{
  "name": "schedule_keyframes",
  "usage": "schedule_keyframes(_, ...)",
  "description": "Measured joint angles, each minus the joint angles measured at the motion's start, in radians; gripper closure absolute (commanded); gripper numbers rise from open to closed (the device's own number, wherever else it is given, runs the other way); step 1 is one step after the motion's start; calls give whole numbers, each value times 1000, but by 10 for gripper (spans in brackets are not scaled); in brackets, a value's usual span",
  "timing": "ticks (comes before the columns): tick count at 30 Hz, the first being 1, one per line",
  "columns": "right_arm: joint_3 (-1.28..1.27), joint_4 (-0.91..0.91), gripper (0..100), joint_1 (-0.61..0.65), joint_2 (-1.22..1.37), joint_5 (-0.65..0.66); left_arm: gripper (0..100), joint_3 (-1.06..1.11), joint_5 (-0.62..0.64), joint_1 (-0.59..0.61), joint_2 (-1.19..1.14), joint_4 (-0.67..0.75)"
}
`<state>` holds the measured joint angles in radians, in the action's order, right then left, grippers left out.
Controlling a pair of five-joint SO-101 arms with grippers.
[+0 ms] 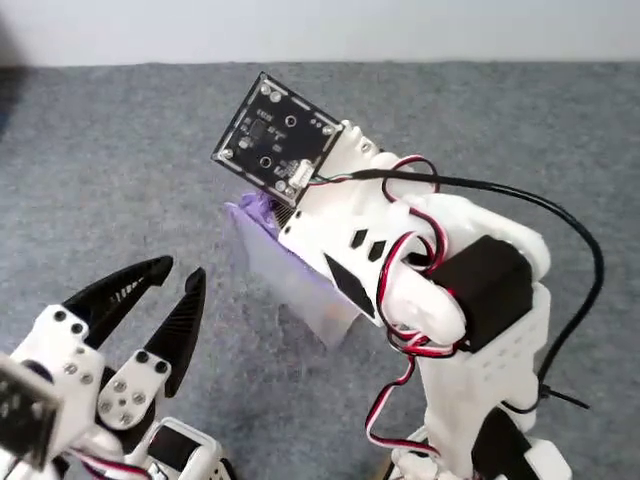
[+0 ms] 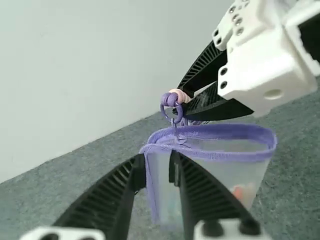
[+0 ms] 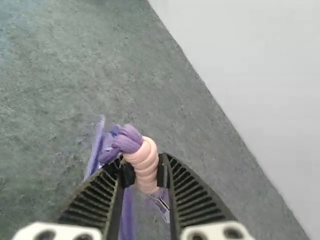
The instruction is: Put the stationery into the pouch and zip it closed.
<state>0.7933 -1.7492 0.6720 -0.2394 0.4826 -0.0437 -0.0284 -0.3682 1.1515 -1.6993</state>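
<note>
A translucent pouch with purple trim hangs upright above the grey mat. Its mouth looks open along the trim. Something orange shows faintly through its wall. My right gripper is shut on the zipper pull, a pink ribbed charm on a knotted purple cord, at the pouch's top corner. My left gripper stands open at the near left, a short way from the pouch. Its fingers frame the pouch's near edge without touching it.
The grey mat stretches all around the pouch, with a white wall along the far side. The right arm with its red and black cables leans over the pouch; its wrist camera board covers the pouch's top.
</note>
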Motion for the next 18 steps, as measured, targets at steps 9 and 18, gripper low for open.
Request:
schedule_keyframes(9, 0, 71, 991, -9, 0, -8, 905, 28, -9, 0, 0, 0)
schedule_keyframes(18, 0, 167, 991, -9, 3, -8, 905, 341, 43, 0, 0, 149)
